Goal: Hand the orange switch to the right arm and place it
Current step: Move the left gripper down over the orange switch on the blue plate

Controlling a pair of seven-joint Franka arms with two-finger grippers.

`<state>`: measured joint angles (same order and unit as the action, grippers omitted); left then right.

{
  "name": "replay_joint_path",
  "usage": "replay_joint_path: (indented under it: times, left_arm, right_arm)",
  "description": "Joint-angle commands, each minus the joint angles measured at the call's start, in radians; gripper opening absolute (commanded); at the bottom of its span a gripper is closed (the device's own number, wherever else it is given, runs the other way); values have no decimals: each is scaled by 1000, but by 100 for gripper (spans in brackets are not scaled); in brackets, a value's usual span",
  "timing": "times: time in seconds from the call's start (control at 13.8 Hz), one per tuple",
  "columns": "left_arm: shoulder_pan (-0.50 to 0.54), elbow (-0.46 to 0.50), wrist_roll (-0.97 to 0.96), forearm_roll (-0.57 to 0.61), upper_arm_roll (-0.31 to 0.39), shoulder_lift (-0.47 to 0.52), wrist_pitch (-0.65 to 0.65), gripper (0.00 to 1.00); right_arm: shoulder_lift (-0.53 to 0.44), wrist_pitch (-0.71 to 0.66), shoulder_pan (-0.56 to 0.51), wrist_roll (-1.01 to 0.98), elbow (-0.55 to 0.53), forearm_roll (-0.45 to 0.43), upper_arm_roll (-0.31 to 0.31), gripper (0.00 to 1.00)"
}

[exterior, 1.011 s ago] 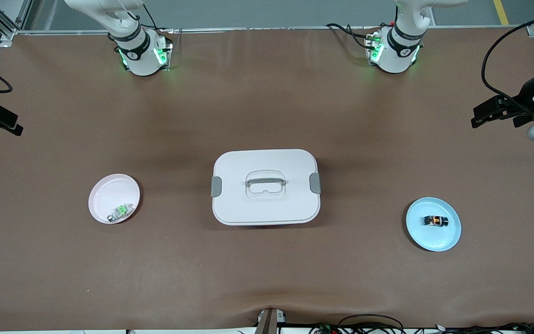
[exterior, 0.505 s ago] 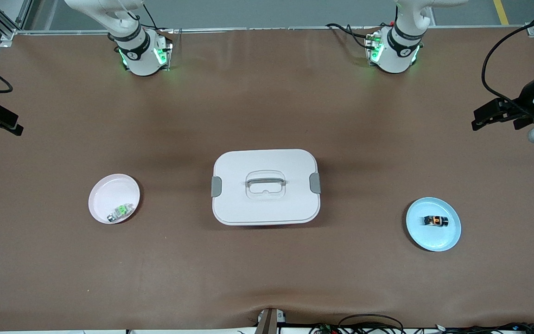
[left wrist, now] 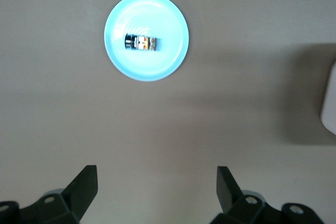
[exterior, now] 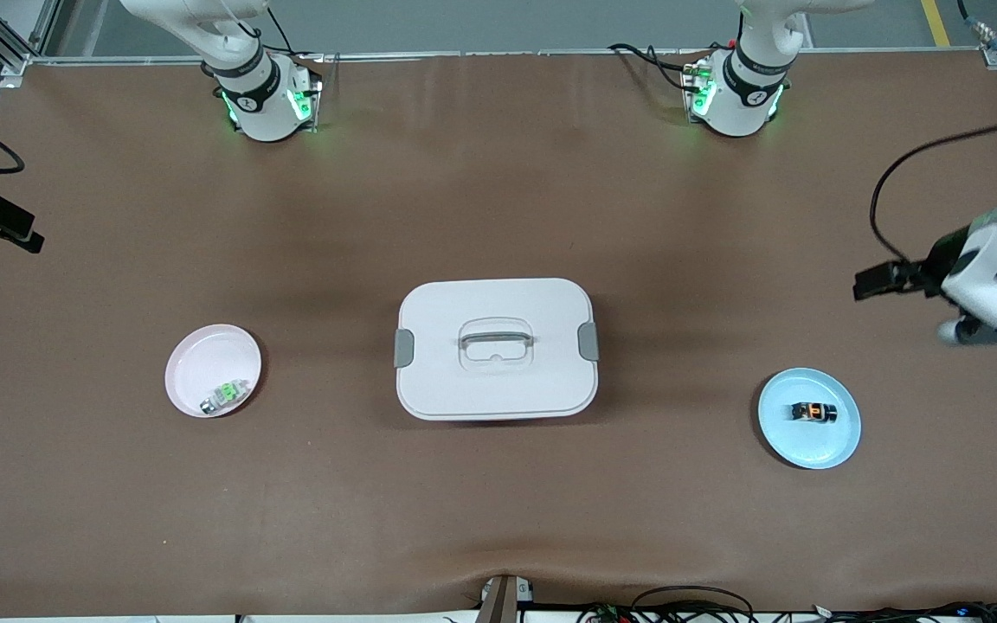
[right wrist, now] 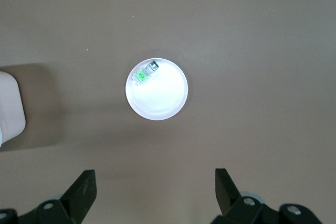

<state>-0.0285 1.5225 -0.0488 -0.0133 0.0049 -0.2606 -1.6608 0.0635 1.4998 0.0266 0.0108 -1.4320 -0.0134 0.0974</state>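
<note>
The orange switch (exterior: 813, 412), a tiny black block with a glowing orange middle, lies on a light blue plate (exterior: 836, 441) toward the left arm's end of the table. The left wrist view shows the switch (left wrist: 142, 42) on the plate (left wrist: 157, 14). My left gripper (exterior: 888, 281) is open and empty, up over bare table beside the plate; its jaws (left wrist: 156, 174) stand wide apart. My right gripper (exterior: 5, 229) is open and empty (right wrist: 155, 177), waiting over the table's edge at the right arm's end.
A white lidded box (exterior: 496, 348) with grey clasps sits mid-table. A pink plate (exterior: 204, 355) toward the right arm's end holds a small green-and-silver piece (exterior: 223, 396), also seen in the right wrist view (right wrist: 144, 73). Brown table lies bare around them.
My left arm has swung down from the table's edge toward the blue plate. The right arm and everything on the table have stayed put.
</note>
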Motion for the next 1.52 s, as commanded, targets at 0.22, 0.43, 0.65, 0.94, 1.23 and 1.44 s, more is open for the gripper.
replay_joint_path:
  times: [0.22, 0.43, 0.65, 0.94, 1.23, 1.44]
  left_arm:
    - [45, -4, 131, 45, 1, -202, -227, 100]
    - [61, 4, 153, 101, 0, -265, -319, 100]
    - [90, 5, 213, 98, -2, -313, -387, 100]
    - [102, -5, 202, 30, -3, -399, -422, 100]
    - [87, -30, 198, 19, -2, -460, -422, 100]
    - [84, -90, 190, 19, -3, -515, -421, 100]
  right_arm:
    - [-7, 7, 4, 11, 1, -3, -4, 100]
    - [-8, 7, -7, 11, 2, 59, 1, 100]
    - [-8, 8, -14, 12, -1, 63, 1, 100]
    - [-8, 28, -13, 11, 4, 67, -1, 100]
    - [-10, 24, -11, 9, 7, 67, -5, 100]
    - [-14, 16, -11, 8, 8, 64, -4, 100]
